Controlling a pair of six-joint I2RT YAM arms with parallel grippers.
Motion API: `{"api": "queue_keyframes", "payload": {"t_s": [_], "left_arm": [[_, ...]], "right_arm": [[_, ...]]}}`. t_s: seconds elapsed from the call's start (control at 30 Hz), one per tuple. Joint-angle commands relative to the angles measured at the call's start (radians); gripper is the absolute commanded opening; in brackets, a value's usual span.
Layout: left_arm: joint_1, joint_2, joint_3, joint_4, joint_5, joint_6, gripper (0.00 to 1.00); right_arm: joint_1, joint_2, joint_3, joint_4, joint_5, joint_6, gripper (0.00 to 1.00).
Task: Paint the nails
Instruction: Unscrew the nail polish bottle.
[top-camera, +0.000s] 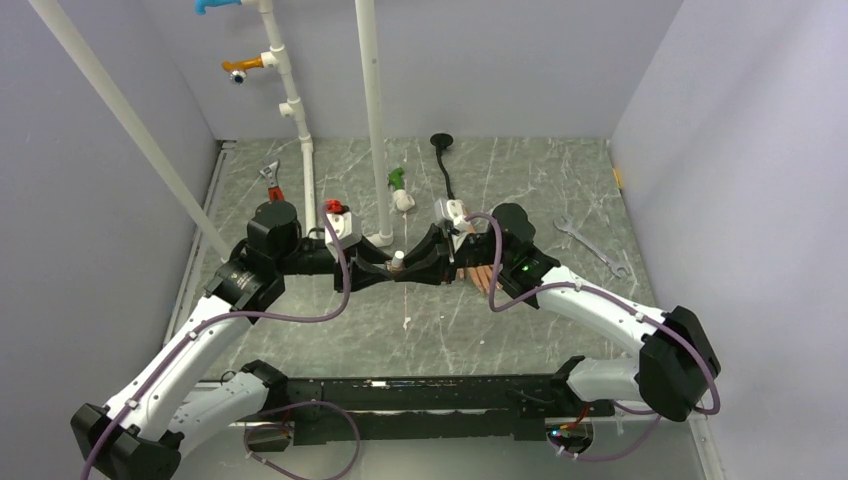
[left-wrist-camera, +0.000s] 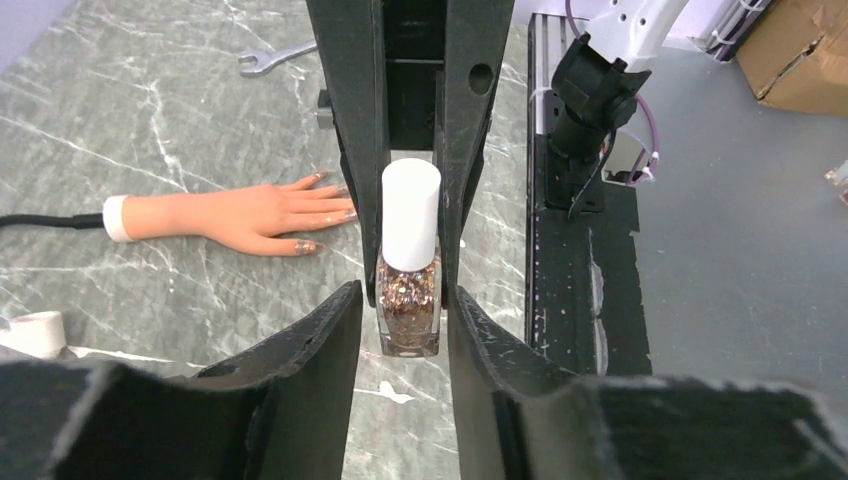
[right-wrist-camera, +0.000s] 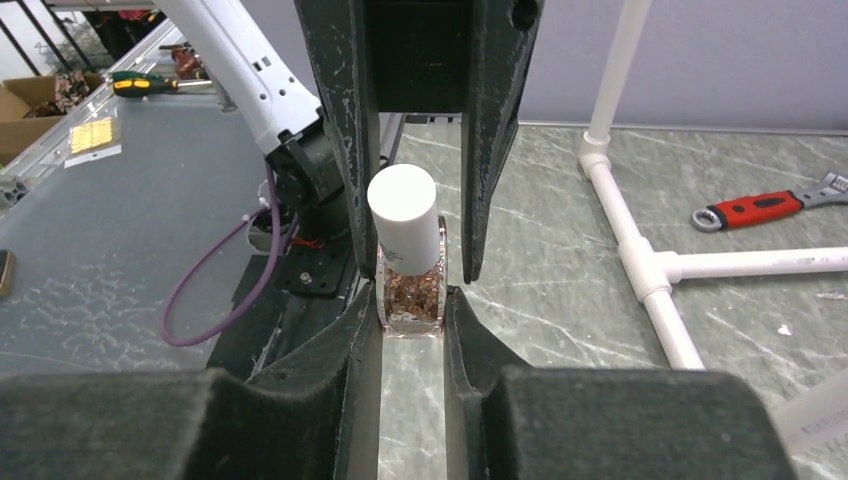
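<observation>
The clear polish bottle (top-camera: 398, 262) with glittery copper polish and a white cap stands upright between both grippers at mid-table. My right gripper (right-wrist-camera: 412, 297) is shut on the bottle's glass body (right-wrist-camera: 411, 290). My left gripper (left-wrist-camera: 403, 292) is open, its fingers flanking the glass body with small gaps. The peach mannequin hand (left-wrist-camera: 240, 215) lies flat just beyond the bottle, fingers pointing toward it; its nails (left-wrist-camera: 305, 245) look coppery. In the top view the hand (top-camera: 478, 277) is mostly hidden under my right gripper (top-camera: 415, 265).
A white PVC pipe frame (top-camera: 305, 150) stands behind the left arm. A red-handled wrench (right-wrist-camera: 760, 208) lies by it. A silver wrench (top-camera: 590, 243) lies at right. A green-capped item (top-camera: 400, 190) and the hand's black cable (top-camera: 445, 170) lie behind.
</observation>
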Motion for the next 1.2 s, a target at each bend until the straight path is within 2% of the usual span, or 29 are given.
{"api": "queue_keyframes", "payload": {"t_s": [0.0, 0.1, 0.17, 0.37, 0.6, 0.87, 1.0, 1.17], "left_arm": [[-0.004, 0.002, 0.037, -0.025, 0.04, 0.038, 0.45], [-0.003, 0.02, 0.054, -0.053, 0.061, 0.049, 0.51], [-0.003, 0.026, 0.057, -0.06, 0.06, 0.053, 0.51], [-0.004, 0.014, 0.045, -0.04, 0.073, 0.052, 0.41], [-0.006, 0.008, 0.047, -0.054, 0.08, 0.069, 0.33], [-0.021, 0.02, 0.06, -0.087, 0.051, 0.095, 0.29], [-0.022, 0.014, 0.055, -0.078, 0.049, 0.091, 0.3], [-0.028, 0.021, 0.061, -0.091, 0.051, 0.096, 0.38]], "right_arm": [[0.005, -0.048, 0.057, -0.009, -0.007, -0.041, 0.0], [0.006, -0.065, 0.052, -0.012, -0.001, -0.045, 0.0], [0.006, -0.073, 0.05, -0.022, 0.005, -0.054, 0.0], [0.006, -0.079, 0.058, -0.06, 0.005, -0.071, 0.0], [0.017, -0.077, 0.096, -0.195, 0.032, -0.155, 0.0], [0.037, -0.077, 0.163, -0.367, 0.077, -0.241, 0.0], [0.043, -0.072, 0.164, -0.375, 0.079, -0.245, 0.0], [0.05, -0.066, 0.178, -0.41, 0.084, -0.263, 0.0]]}}
